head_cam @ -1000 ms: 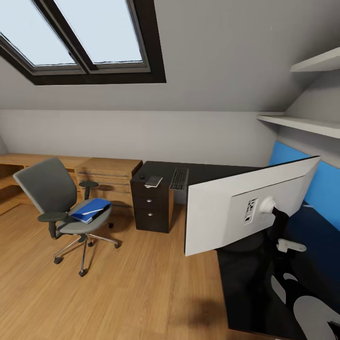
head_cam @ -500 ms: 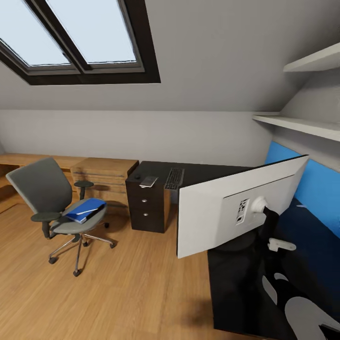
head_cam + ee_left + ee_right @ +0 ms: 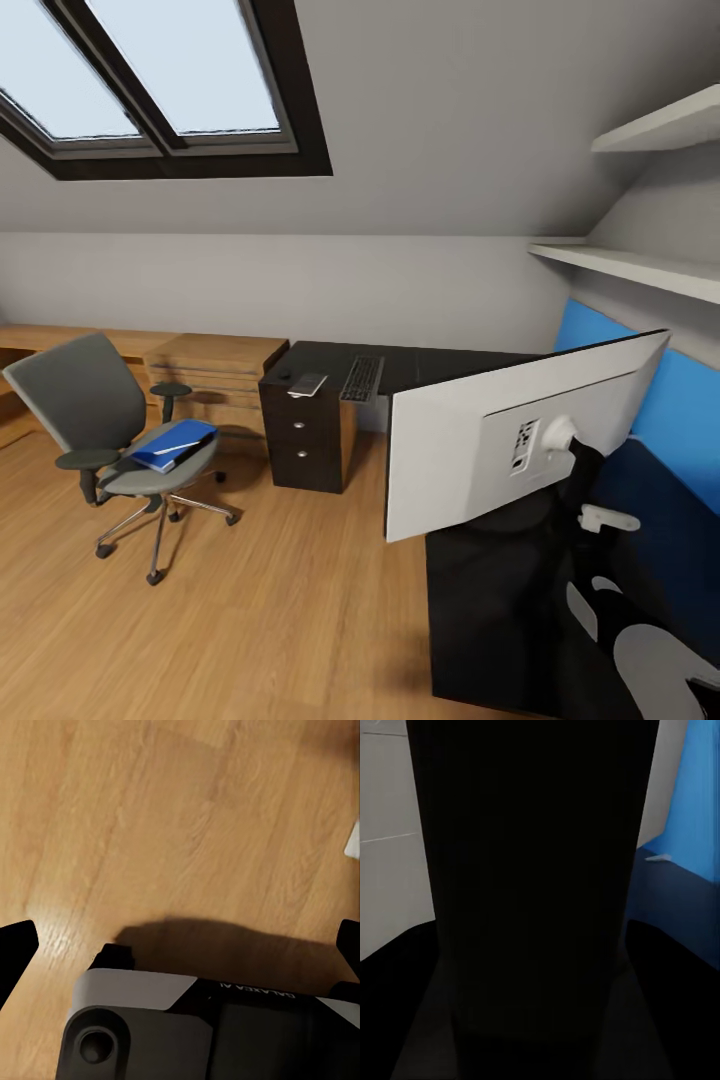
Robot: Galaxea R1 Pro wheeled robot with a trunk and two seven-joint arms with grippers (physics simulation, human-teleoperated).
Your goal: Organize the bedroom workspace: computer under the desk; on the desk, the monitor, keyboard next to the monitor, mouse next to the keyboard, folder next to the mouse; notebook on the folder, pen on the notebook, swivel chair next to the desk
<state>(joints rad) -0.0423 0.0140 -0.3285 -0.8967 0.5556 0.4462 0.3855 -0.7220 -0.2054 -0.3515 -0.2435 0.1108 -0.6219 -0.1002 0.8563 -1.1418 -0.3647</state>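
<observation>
The left gripper (image 3: 180,945) hangs over bare light-wood plank floor (image 3: 150,817) with its two black fingertips (image 3: 16,949) spread wide apart at opposite edges of the left wrist view, nothing between them, and its shadow falling on the boards below. In the right wrist view a broad black upright, apparently the stand (image 3: 529,885) of the monitor, stands close before the camera; the right gripper's two black fingers show there spread apart, one on either side of the upright. In the head view the large wide monitor with white back and black stand (image 3: 520,440) is at near right, tilted, over the near wing of the black L-shaped desk (image 3: 440,362). On the far wing of the desk the long slim dark grey keyboard (image 3: 361,378) lies flat, and to its left, above the three-drawer black pedestal with round silver knobs (image 3: 303,440), lies the thin grey notebook with white edges (image 3: 307,384). The swivel chair with grey padded seat and chrome star base (image 3: 110,440) stands on the floor well left of the pedestal, apart from it. The thick bright blue folder (image 3: 172,445) rests on its seat, with the thin white-silver pen (image 3: 177,447) lying across the folder. A light-wood chest (image 3: 215,370) stands against the far wall between chair and pedestal.
</observation>
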